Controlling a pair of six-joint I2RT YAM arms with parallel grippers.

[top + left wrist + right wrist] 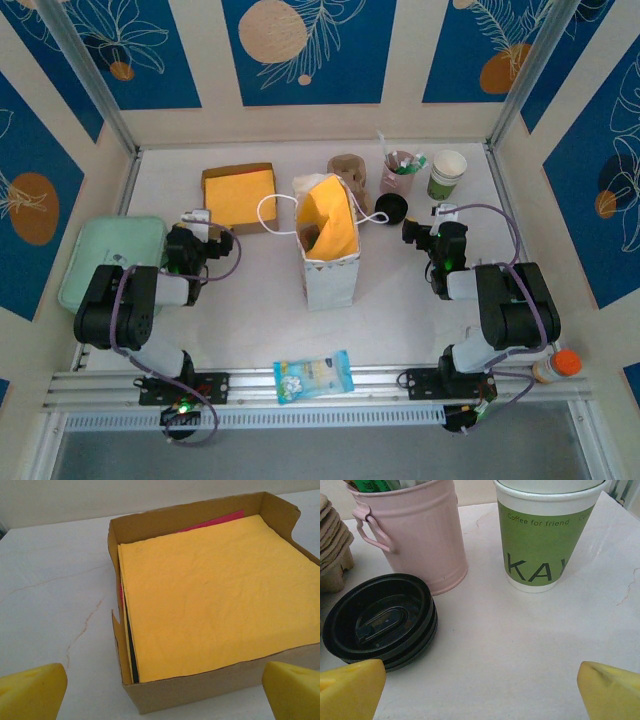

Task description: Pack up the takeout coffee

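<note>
Left wrist view shows the left gripper point(160, 700) spread wide and empty, with a cardboard box point(200, 687) of yellow napkins point(215, 595) just ahead of its fingers. The right gripper point(480, 695) is likewise parted and empty. Ahead-left of it lies the black lid point(380, 620), with the pink cup point(415, 535) behind the lid. The takeout coffee point(545, 540) stands upright ahead-right, apart from the fingers.
</note>
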